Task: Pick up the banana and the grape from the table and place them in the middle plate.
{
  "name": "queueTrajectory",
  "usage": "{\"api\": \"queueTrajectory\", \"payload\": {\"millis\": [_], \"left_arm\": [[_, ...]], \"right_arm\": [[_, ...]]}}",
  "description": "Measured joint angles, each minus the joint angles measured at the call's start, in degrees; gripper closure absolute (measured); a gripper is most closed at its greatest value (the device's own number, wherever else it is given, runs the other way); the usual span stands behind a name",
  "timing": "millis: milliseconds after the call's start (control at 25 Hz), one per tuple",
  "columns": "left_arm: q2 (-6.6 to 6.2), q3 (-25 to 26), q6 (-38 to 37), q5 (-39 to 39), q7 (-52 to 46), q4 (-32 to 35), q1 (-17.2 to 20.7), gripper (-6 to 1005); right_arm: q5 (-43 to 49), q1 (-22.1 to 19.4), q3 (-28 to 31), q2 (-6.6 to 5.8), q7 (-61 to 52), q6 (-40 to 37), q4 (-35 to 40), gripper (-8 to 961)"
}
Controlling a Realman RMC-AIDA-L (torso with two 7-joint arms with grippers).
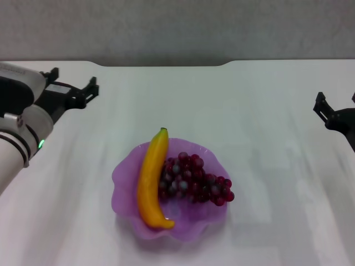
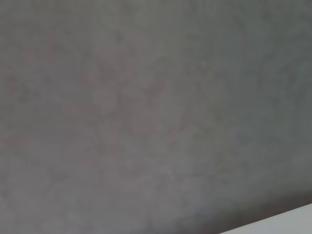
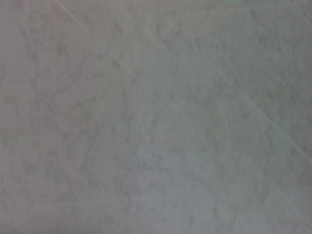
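Note:
The yellow banana (image 1: 151, 180) lies in the left half of the purple scalloped plate (image 1: 125, 174), stem tip pointing away from me. The bunch of dark red-purple grapes (image 1: 194, 180) lies in the same plate, touching the banana's right side. The plate sits on the white table (image 1: 249, 111), near its front middle. My left gripper (image 1: 74, 80) is open and empty, held above the table's far left. My right gripper (image 1: 336, 102) is open and empty at the right edge of the head view. Both are well away from the plate.
The table's dark notched far edge (image 1: 166, 64) runs along the back, with a grey wall (image 1: 177, 27) behind. Both wrist views show only a blank grey surface; a white table corner (image 2: 287, 222) shows in the left wrist view.

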State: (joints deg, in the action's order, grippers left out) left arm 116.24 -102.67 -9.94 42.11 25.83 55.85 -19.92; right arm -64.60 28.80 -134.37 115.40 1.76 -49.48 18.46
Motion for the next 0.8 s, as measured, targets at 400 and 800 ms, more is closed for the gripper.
{"api": "queueTrajectory", "payload": {"millis": [400,800], "left_arm": [[-0.41,-0.8,-19.7,-1.9,-14.2,-20.5,-6.6,105],[-2.21,-0.2,-26.8,-10.2,-35.9,-39.0,-14.0,106]], "right_arm": [[-0.2,0.6,0.2,0.00,0.0,-0.1,0.2,71],[-0.3,2.2,0.4,0.00,0.0,0.0,-0.3,71]]}}
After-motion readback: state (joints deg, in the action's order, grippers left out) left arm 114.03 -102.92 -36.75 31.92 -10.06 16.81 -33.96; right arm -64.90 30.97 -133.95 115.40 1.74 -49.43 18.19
